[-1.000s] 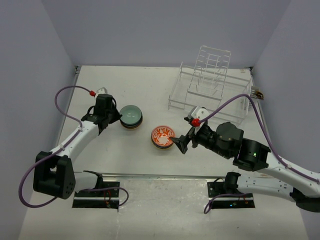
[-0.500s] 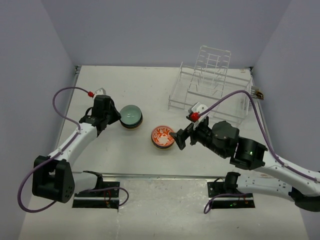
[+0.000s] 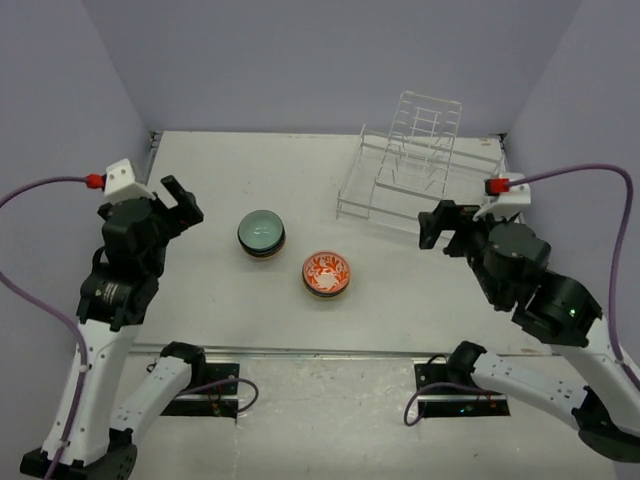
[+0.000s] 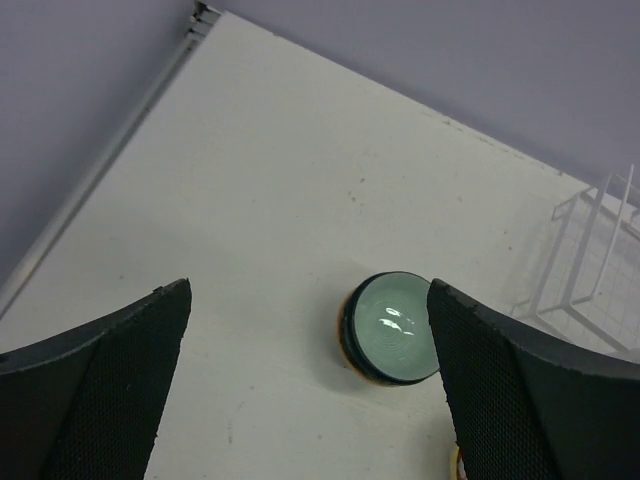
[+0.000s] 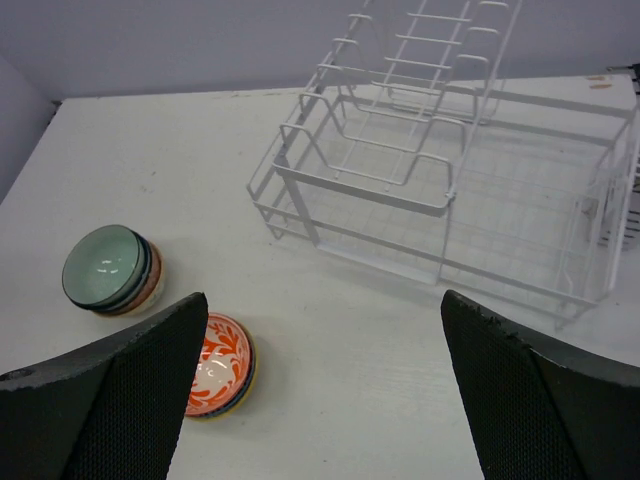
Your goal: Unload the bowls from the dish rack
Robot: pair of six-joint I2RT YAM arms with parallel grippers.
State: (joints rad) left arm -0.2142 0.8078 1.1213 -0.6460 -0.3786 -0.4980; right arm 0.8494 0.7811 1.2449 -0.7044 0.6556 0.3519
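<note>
Left gripper [image 4: 308, 290], right gripper [image 5: 324, 297]: both gaping, empty. Dish rack [image 5: 362, 189] looks bare; hold arms clear of teal bowl [image 3: 261, 232], orange bowl [image 3: 326, 272].

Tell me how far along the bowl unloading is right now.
It looks finished. Done: the dish rack holds no bowls in any view. The teal bowl and the orange patterned bowl, each seemingly atop a stack, sit on the table apart from the rack. In hand: nothing. The left gripper and right gripper are both open and empty, away from the bowls. Left: nothing visible to unload.
</note>
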